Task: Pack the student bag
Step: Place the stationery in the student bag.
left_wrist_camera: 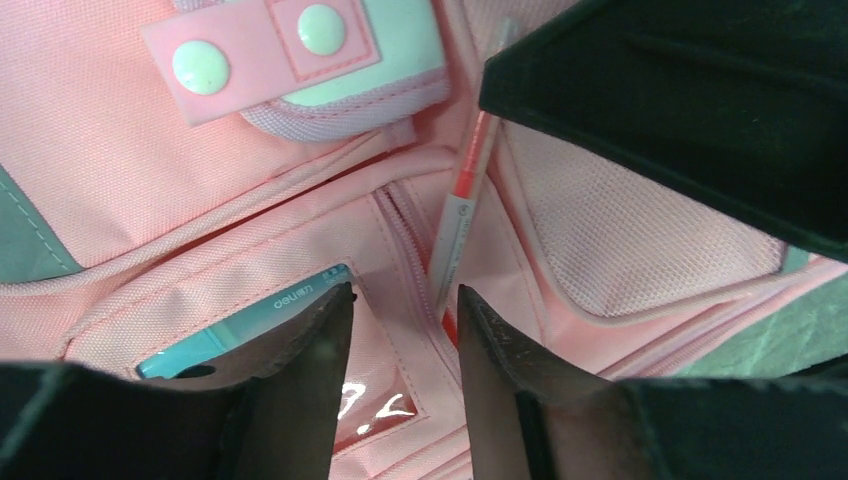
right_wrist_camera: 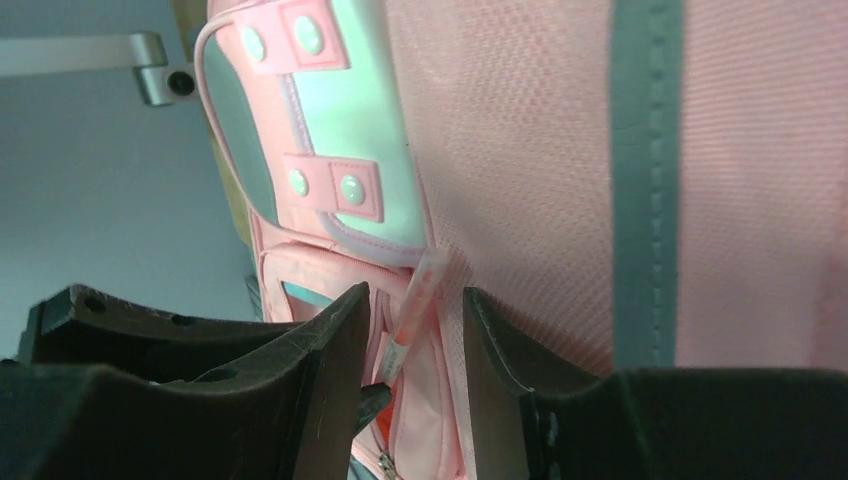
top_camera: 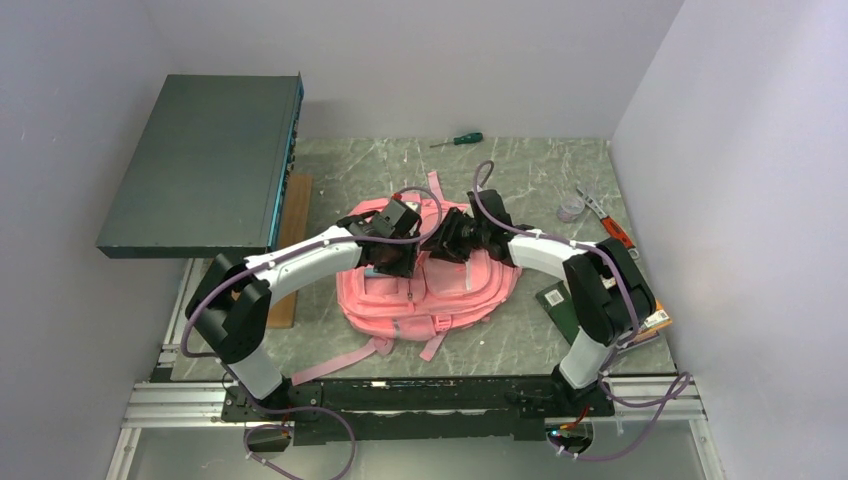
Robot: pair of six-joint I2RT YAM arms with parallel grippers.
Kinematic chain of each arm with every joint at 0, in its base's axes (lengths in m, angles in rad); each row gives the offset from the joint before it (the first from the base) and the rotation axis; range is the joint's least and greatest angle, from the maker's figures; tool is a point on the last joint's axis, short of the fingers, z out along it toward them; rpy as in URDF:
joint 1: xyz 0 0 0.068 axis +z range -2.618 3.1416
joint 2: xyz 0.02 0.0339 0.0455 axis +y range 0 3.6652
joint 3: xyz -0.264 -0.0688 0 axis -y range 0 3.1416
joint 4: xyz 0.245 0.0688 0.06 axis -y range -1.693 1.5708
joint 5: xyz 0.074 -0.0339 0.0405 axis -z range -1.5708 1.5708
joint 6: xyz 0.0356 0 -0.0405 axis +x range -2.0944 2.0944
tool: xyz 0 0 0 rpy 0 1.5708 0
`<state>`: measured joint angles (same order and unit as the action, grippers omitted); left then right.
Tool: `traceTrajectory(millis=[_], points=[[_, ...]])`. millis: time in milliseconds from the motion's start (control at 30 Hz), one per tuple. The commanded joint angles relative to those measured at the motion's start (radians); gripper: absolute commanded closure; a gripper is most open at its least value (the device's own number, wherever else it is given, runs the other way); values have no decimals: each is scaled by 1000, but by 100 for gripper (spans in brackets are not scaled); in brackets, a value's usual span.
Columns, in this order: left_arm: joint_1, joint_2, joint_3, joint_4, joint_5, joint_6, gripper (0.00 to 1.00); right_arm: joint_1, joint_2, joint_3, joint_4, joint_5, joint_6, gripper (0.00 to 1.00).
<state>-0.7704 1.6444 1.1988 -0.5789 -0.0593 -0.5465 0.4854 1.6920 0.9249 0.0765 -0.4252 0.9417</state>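
Note:
The student bag (top_camera: 450, 290), pink with grey trim, lies flat in the middle of the table. Both grippers hover close together over its upper front. My left gripper (left_wrist_camera: 405, 292) is open above a front pocket, nothing between its fingers. A thin red and clear pen (left_wrist_camera: 463, 200) pokes slantwise into the unzipped pocket slit just beyond it. My right gripper (right_wrist_camera: 416, 292) is open with the pen (right_wrist_camera: 425, 285) standing in the gap between its fingers, touching neither. A teal item (left_wrist_camera: 250, 320) shows inside the pocket beside the slit.
A dark flat box (top_camera: 200, 165) overhangs the table's left side above a wooden board (top_camera: 292, 240). A green-handled screwdriver (top_camera: 460, 139) lies at the back. A small clear cup (top_camera: 570, 208), red-handled pliers (top_camera: 612, 228) and a dark booklet (top_camera: 560, 305) lie at the right.

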Motion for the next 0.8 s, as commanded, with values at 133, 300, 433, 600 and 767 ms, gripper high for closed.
traceTrajectory(millis=[133,300,433,600,767], points=[[-18,28,31,-18,-56,-10,66,1,72,31,33,2,179,64],[-19,28,22,-12,-46,1,64,25,101,59,37,-26,202,68],[-20,32,18,-7,-30,7,61,38,106,71,42,-15,191,67],[-23,10,-2,5,-28,11,58,45,150,104,36,-34,179,74],[-25,-11,5,-14,-26,22,47,42,110,61,43,-21,202,100]])
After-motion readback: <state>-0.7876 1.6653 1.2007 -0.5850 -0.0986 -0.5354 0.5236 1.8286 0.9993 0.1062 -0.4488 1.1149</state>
